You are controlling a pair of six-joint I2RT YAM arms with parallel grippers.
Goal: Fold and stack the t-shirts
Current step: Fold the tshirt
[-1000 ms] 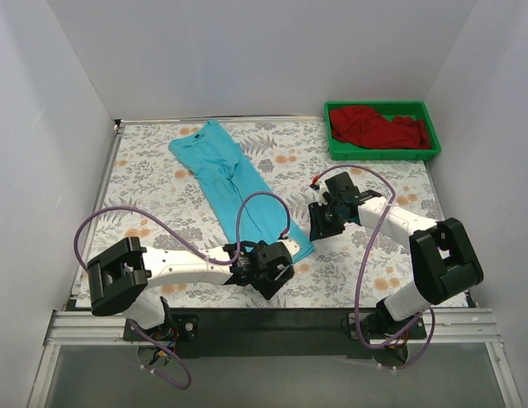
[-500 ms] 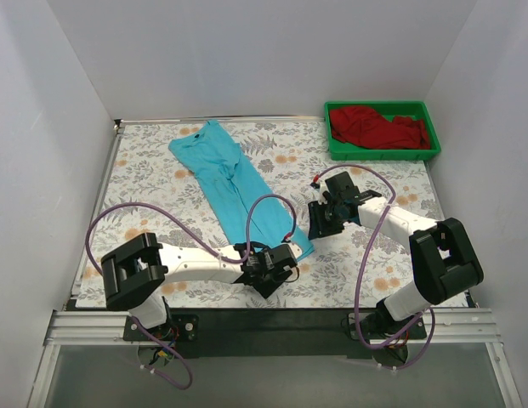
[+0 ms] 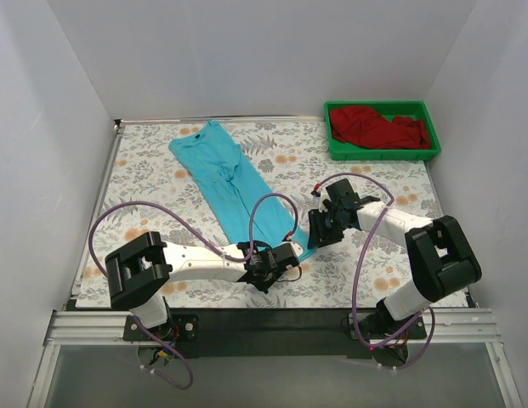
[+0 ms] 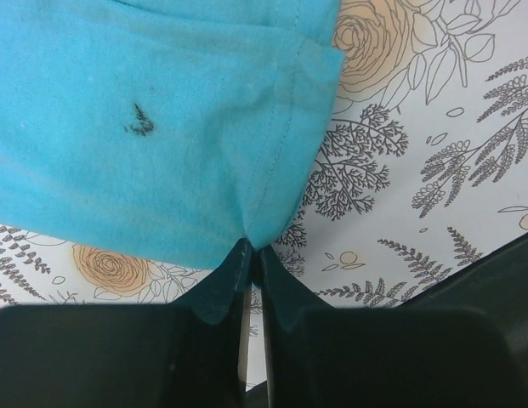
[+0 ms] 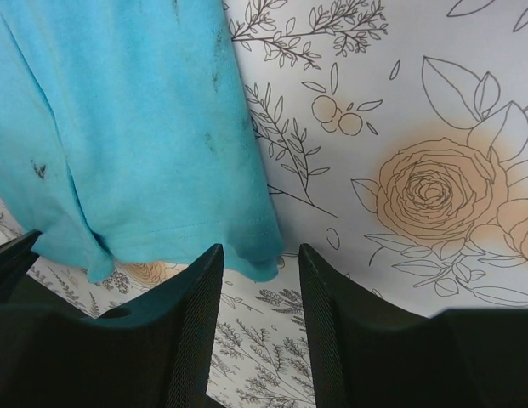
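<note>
The left arm's fingers [image 4: 236, 265] are pressed together on a corner of the stitched hem of the turquoise-blue short-sleeved cloth t-shirt [image 3: 225, 174], the cloth's point running in between the two black tips. A small dark mark [image 4: 140, 121] shows on the cloth just beyond them. The right arm's fingers [image 5: 202, 285] stand apart, low over the floral-patterned counter [image 3: 153, 195], with the other hem corner lying in the gap between them; neither finger grips it.

From above, the two sets of fingers meet the hem side by side near the middle of the counter's near edge, the left arm's [image 3: 281, 257] reaching in from the left and the right arm's [image 3: 320, 228] from the right. The shirt lies flat as a long narrow strip, folded lengthwise, running diagonally from its collar at the far left down to the hem at the near centre. A loop of purple cable [image 3: 144, 206] arches over each white arm.

At the far right corner, well apart from both arms, a dark red cloth t-shirt [image 3: 378, 127] lies bunched inside a green plastic tray [image 3: 383, 155]. Plain white walls close the counter in on three sides.
</note>
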